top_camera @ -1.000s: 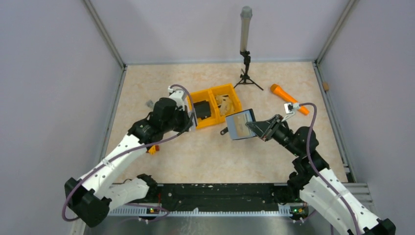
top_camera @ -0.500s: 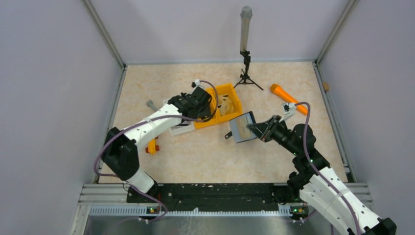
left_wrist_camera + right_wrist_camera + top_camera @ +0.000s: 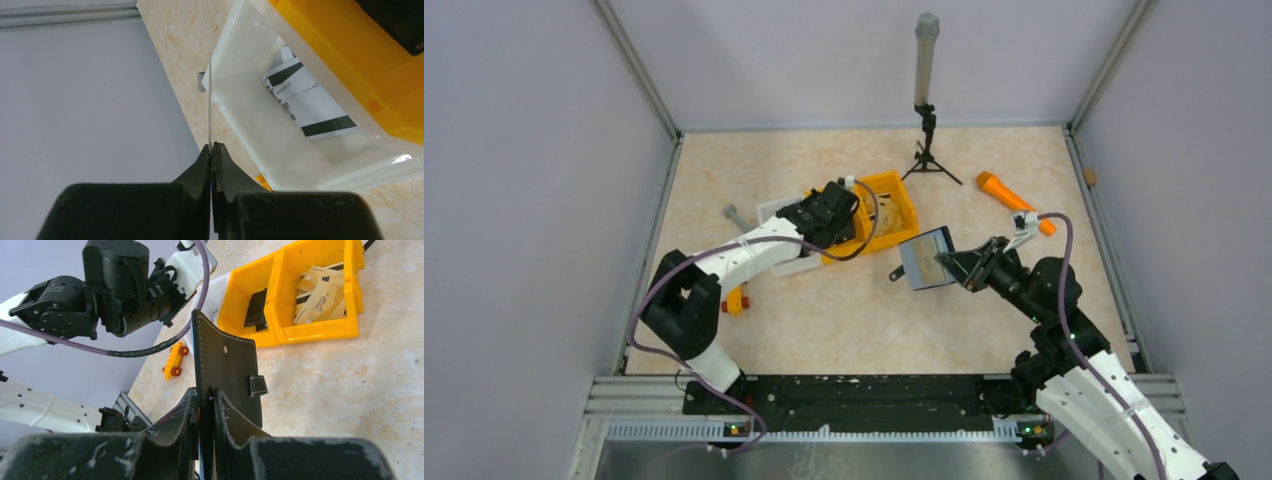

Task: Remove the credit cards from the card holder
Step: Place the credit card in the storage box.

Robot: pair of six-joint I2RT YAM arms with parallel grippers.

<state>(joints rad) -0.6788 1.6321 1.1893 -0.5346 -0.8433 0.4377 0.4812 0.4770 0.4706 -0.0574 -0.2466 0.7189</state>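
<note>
Our left tool (image 3: 212,148) pinched a thin flat card (image 3: 209,97) over a white plastic tray (image 3: 252,122); our right tool (image 3: 206,396) gripped the black folding card holder (image 3: 227,362).

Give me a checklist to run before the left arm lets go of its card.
1. Left gripper shut on the credit card: ok.
2. Card over the white tray: cannot tell; seen edge-on near its rim.
3. Bare room in tray beside the cards lying there: ok.
4. Right gripper gripping the card holder, open and off the table: ok.
5. More cards inside the holder: cannot tell.
</note>
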